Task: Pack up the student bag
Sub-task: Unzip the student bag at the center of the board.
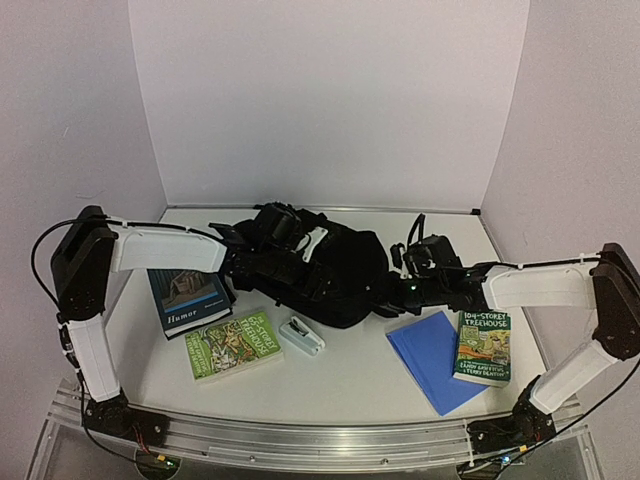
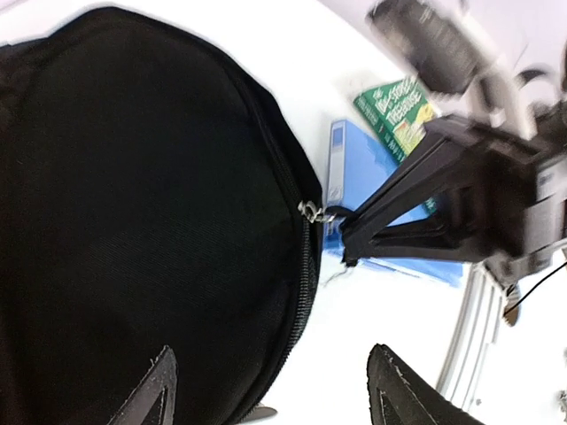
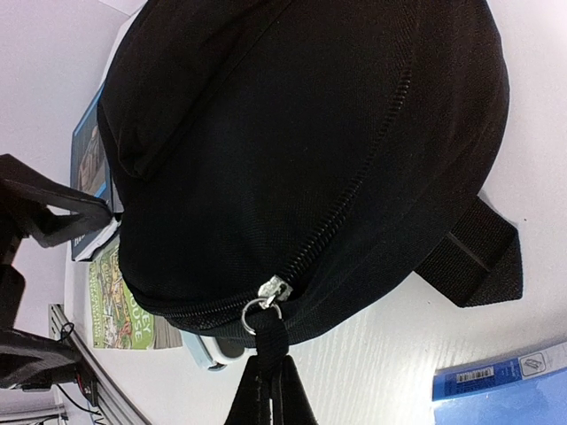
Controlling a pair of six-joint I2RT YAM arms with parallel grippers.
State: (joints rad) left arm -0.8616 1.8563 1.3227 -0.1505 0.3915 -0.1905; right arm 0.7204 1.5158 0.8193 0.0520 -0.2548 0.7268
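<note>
The student bag [image 1: 330, 270], a soft black backpack, lies in the middle of the table with its zip closed. My right gripper [image 3: 270, 359] is shut on the black fabric pull tab [image 3: 269, 329] that hangs from the silver zip slider [image 3: 273, 290] at the bag's right edge; from above, the right gripper [image 1: 402, 288] is at that same edge. My left gripper [image 2: 270, 394] is open over the bag's [image 2: 133, 221] edge, one finger above the fabric and the other above bare table, holding nothing. In the top view the left gripper [image 1: 248, 262] sits just left of the right gripper.
A dark "Humor" book [image 1: 188, 300], a green book [image 1: 233, 343] and a small white device [image 1: 301, 336] lie front left of the bag. A blue folder [image 1: 432, 357] and a green "Treehouse" book [image 1: 483, 347] lie front right. A shoulder strap [image 3: 478, 252] sticks out from under the bag.
</note>
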